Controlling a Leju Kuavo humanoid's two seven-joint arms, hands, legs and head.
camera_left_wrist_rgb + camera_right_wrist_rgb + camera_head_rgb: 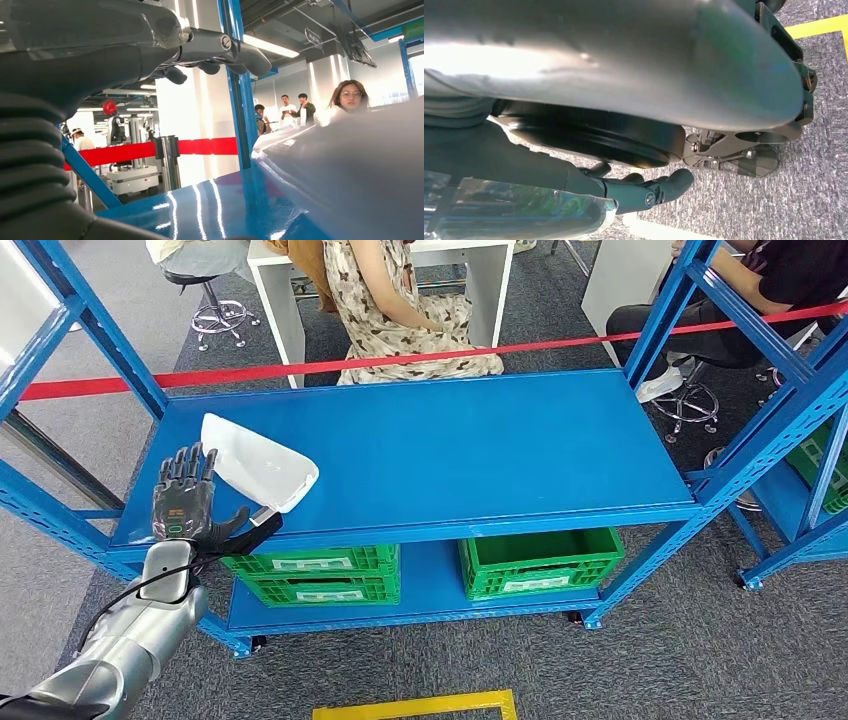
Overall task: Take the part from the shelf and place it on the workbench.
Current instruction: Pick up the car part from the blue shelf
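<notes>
I am watching the left hand (185, 498) reaching up at the front left corner of the blue shelf (450, 450), its fingers (186, 468) standing apart and straight with nothing between them, the thumb sticking out toward the part. The white plastic part (258, 464), a scoop-shaped shell, is lying on the top deck of the shelf near that corner, just beside the hand and reaching to the front edge; I cannot tell whether the thumb is touching it. In the left wrist view the part (350, 170) is looming pale and blurred right next to the hand (150, 40). In the right wrist view the right hand (644, 192) is hanging over grey carpet (804, 170), its fingers open and nearly straight, holding nothing that I can see. Three green crates (540, 560) are sitting on the lower deck. A red barrier tape (420, 358) is running behind the shelf, and a seated person (400, 310) is behind it.
</notes>
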